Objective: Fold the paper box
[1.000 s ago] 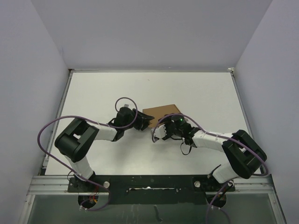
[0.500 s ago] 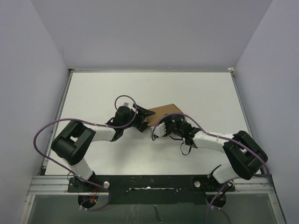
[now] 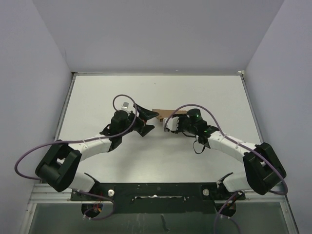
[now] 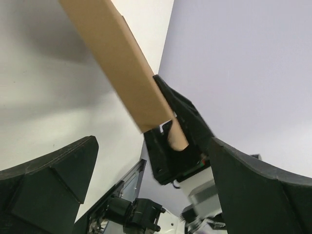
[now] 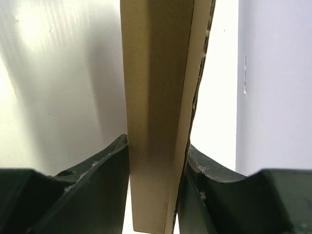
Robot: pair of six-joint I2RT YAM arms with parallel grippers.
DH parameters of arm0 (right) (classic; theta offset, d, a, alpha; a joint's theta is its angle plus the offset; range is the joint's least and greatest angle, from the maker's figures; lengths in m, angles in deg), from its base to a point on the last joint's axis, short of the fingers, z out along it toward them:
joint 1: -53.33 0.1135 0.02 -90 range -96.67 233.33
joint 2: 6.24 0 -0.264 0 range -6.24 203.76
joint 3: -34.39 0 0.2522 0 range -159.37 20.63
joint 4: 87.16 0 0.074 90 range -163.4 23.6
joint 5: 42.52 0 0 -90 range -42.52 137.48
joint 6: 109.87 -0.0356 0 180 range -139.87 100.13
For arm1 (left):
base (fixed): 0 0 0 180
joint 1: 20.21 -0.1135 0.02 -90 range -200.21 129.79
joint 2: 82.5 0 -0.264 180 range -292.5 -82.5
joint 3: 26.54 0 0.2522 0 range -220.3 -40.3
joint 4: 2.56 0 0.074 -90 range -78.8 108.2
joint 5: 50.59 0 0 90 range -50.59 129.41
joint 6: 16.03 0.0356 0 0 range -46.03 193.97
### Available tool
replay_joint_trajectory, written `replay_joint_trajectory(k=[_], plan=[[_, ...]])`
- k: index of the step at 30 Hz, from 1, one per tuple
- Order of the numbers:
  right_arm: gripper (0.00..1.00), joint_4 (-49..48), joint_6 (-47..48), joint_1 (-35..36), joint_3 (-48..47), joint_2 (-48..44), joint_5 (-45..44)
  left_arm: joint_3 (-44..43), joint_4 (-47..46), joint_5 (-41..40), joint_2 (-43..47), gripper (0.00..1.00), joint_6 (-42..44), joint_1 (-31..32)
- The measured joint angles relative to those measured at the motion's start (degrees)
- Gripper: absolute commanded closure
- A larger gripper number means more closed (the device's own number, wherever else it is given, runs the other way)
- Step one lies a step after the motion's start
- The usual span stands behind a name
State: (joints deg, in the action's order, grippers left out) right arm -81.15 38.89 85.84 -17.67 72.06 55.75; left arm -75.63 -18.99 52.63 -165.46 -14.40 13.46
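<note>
The paper box (image 3: 162,112) is a flat brown cardboard piece, standing on edge near the table's middle. My right gripper (image 3: 169,122) is shut on its near end. In the right wrist view the box (image 5: 156,97) runs straight up between both fingers (image 5: 97,190), pinched at its sides. My left gripper (image 3: 151,121) stands open just left of the box, not touching it. The left wrist view has the box (image 4: 117,68) slanting down into the right gripper's black jaws (image 4: 178,141), with my own left fingers (image 4: 48,180) spread wide below.
The white tabletop (image 3: 204,97) is walled by pale lilac panels at the back and sides. Purple cables (image 3: 34,151) loop off both arms. A metal rail (image 3: 156,187) runs along the near edge by the arm bases.
My left gripper opened wide, let go of the box and moved up. My right gripper closed on the box, which now stands on edge, a little farther back.
</note>
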Motion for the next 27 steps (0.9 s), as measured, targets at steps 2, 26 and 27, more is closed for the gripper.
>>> replay_joint_trajectory(k=[2, 26, 27], plan=[[0.63, 1.9, -2.4, -1.3, -1.5, -0.2, 1.4, 0.7, 1.0, 0.0, 1.7, 0.02, 1.4, -0.4], [0.65, 22.9, -54.6, -30.0, -29.5, 10.1, 40.9, 8.9, -7.3, 9.2, 8.9, 0.02, 43.3, -8.1], [0.65, 23.2, -57.2, -30.4, -30.1, 11.4, 42.7, 8.9, -9.2, 9.9, 7.7, 0.02, 43.0, -8.1]])
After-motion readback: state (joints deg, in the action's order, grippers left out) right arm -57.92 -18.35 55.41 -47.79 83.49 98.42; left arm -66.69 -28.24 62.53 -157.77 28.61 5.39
